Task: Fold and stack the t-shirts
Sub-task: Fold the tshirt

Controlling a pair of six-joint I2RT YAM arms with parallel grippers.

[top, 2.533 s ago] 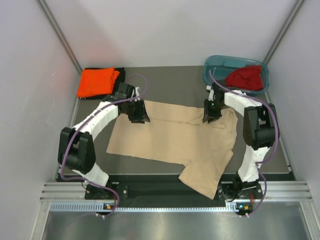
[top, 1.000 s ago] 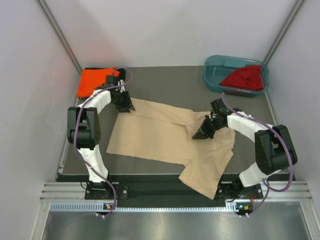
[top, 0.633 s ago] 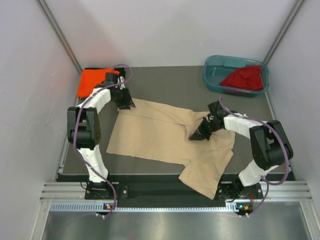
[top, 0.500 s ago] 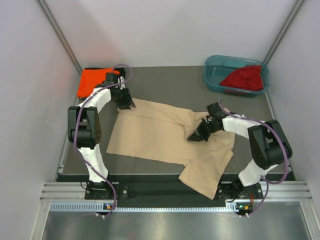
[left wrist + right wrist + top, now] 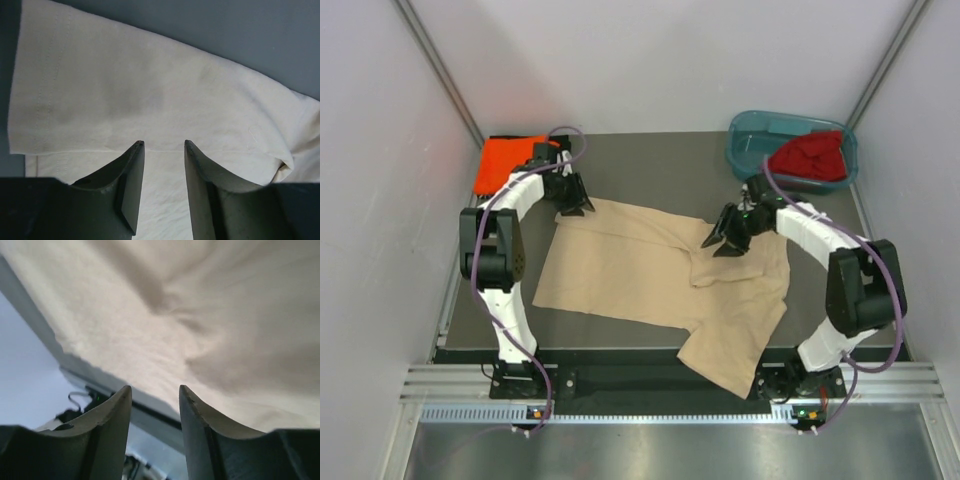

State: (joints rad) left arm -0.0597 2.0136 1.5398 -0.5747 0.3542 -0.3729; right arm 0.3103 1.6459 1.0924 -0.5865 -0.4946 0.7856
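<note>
A beige-tan t-shirt lies spread on the dark table, one sleeve hanging over the front edge. Its right shoulder part is folded inward into a rumpled flap. My left gripper is at the shirt's back-left corner. In the left wrist view it is open just above the cloth, with nothing between the fingers. My right gripper hovers over the flap; in the right wrist view it is open and empty over the cloth. A folded orange t-shirt rests on a black t-shirt. A dark red t-shirt lies bunched at the back right.
The dark red t-shirt lies inside a teal plastic tub at the back-right corner. White walls close in the table on the left, back and right. A metal rail runs along the near edge by the arm bases.
My right gripper has opened, let go of the beige cloth and risen a little, leaving the flap on the shirt. The left gripper stayed at its corner.
</note>
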